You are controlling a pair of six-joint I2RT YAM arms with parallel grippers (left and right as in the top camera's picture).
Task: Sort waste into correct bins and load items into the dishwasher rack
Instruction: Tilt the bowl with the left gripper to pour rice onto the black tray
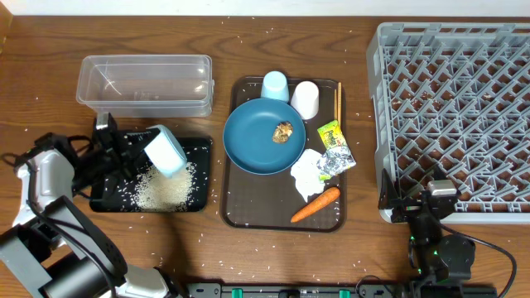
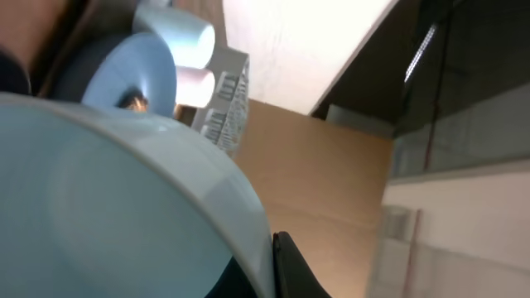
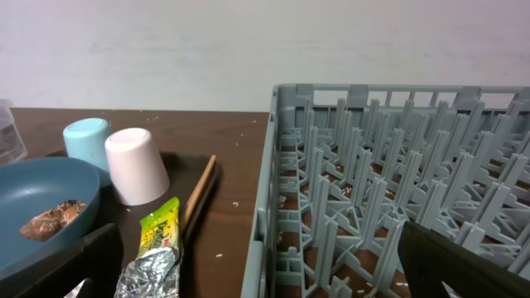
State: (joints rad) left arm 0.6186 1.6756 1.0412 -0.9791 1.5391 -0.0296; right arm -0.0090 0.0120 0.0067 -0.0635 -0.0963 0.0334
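**Right gripper** (image 3: 257,263): stands at the near table edge, just before the near-left corner of the large square grey plastic rack (image 1: 451,108). Its fingers are spread wide with nothing between them.

**Left gripper** (image 1: 146,147): clamped on the pale-blue bowl (image 1: 166,151). The left wrist view shows one dark finger (image 2: 287,266) against the bowl's rim.
- The bowl is tilted over the shallow black rectangular tray (image 1: 201,149). Whether it touches the tray cannot be told.
- A heap of white rice grains (image 1: 166,190) lies in that tray, just nearer than the bowl.
- Stray grains dot the wooden table (image 1: 50,50).

**Brown serving tray** (image 1: 240,207): at the table's centre. Contents, taken from its near end:
- An orange carrot (image 1: 315,204), lying slantwise.
- A crumpled white tissue (image 1: 306,174), just beyond the carrot.
- Yellow-green and silver snack wrappers (image 1: 335,149), against the tissue's right side.
- A large dark-blue round plate (image 1: 252,145), carrying a small brown food lump (image 1: 284,131).
- Thin wooden chopsticks (image 1: 338,99), along the right rim.
- A pale-blue cup (image 1: 275,85) and a white cup (image 1: 305,99), both upside down, side by side at the far end.

**Clear rectangular plastic tub** (image 1: 145,83): sits just beyond the black tray, at the far left.
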